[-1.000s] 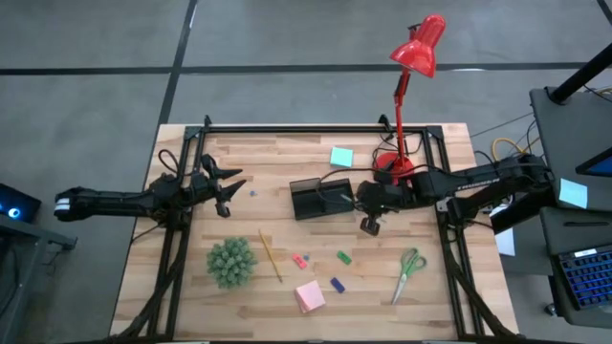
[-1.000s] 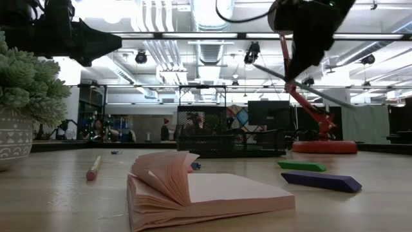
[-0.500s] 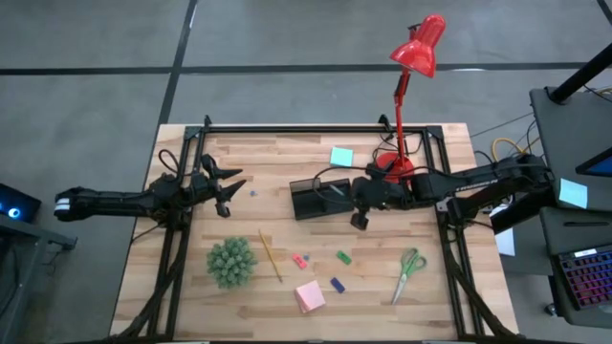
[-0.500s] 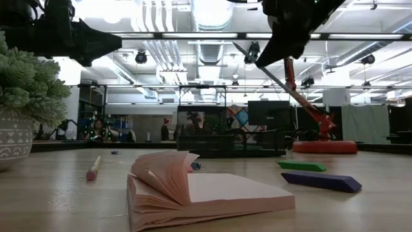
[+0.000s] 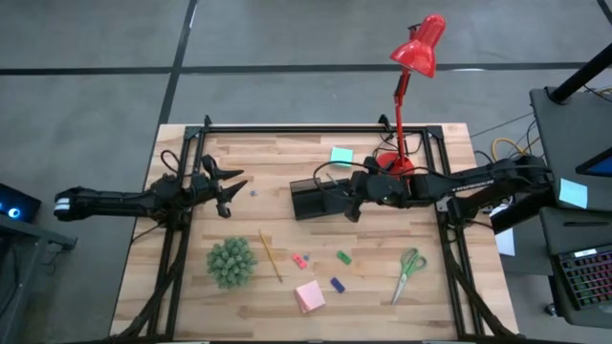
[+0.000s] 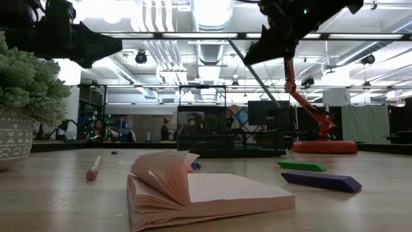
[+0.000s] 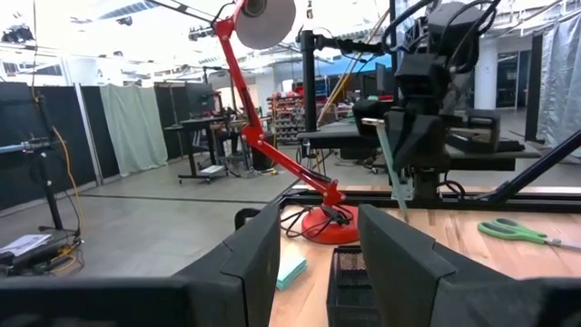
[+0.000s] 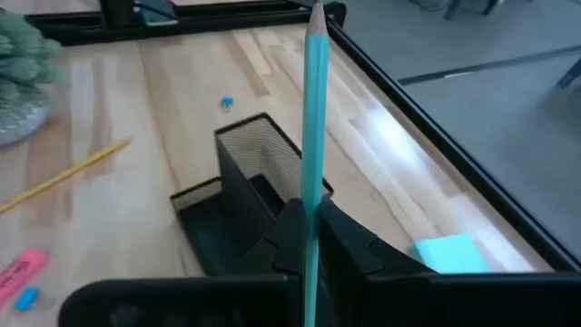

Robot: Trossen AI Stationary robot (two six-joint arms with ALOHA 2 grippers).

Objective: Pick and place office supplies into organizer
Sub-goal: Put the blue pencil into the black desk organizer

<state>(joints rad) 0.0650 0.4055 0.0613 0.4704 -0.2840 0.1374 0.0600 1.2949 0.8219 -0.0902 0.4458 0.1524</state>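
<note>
My right gripper (image 5: 350,207) is shut on the thin teal pen (image 8: 313,109) and hangs over the right part of the black mesh organizer (image 5: 314,199), which stands on the table. In the low view the pen (image 6: 252,67) slants in the air above the organizer (image 6: 232,143). My left gripper (image 5: 229,186) waits open above the table's left side, touching nothing. On the near half of the table lie the yellow pencil (image 5: 271,255), pink (image 5: 299,260), green (image 5: 342,256) and blue (image 5: 337,284) erasers, the pink pad (image 5: 309,296) and the green-handled scissors (image 5: 409,272). My right gripper pinches the teal pen between its two fingers (image 8: 283,238), on the stretch of shaft (image 8: 311,195) away from its pointed end (image 8: 316,9). The pen lies across the fingers and sticks out far past them. It is lifted clear and tilted above the organizer.
The red lamp's base (image 5: 394,164) stands just beyond my right arm, and a teal pad (image 5: 340,156) lies far of the organizer. The spiky plant (image 5: 231,262) sits near left. A tiny blue eraser (image 5: 253,192) lies by my left gripper. Black rails frame the table.
My right gripper has moved toward the table's left and far edge, from beside the organizer to over it, and has risen. The pen in it still slants down to the right, but more steeply.
</note>
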